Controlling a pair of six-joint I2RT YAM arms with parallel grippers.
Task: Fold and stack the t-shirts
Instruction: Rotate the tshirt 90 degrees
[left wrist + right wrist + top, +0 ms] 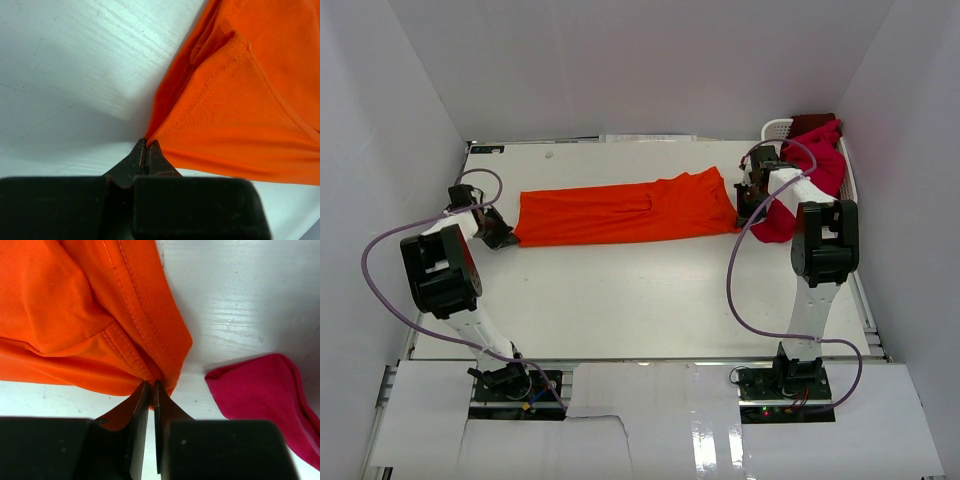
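- Worktop (620, 300) carries the orange t-shirt (630, 210), stretched out between the two pincers;
- left pincer (146, 147) clamped on one end; right pincer (151, 386) clamped on the other, at a stitched hem;
- crimson t-shirt (270, 390) lies just beside the right pincer

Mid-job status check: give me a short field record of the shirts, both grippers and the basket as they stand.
orange t-shirt: stretched out as a long band across the table
left gripper: shut on the shirt's left end
right gripper: shut on the shirt's right end, at a stitched hem
magenta t-shirt: unfolded, spilling from the basket at the far right corner
stack: not started
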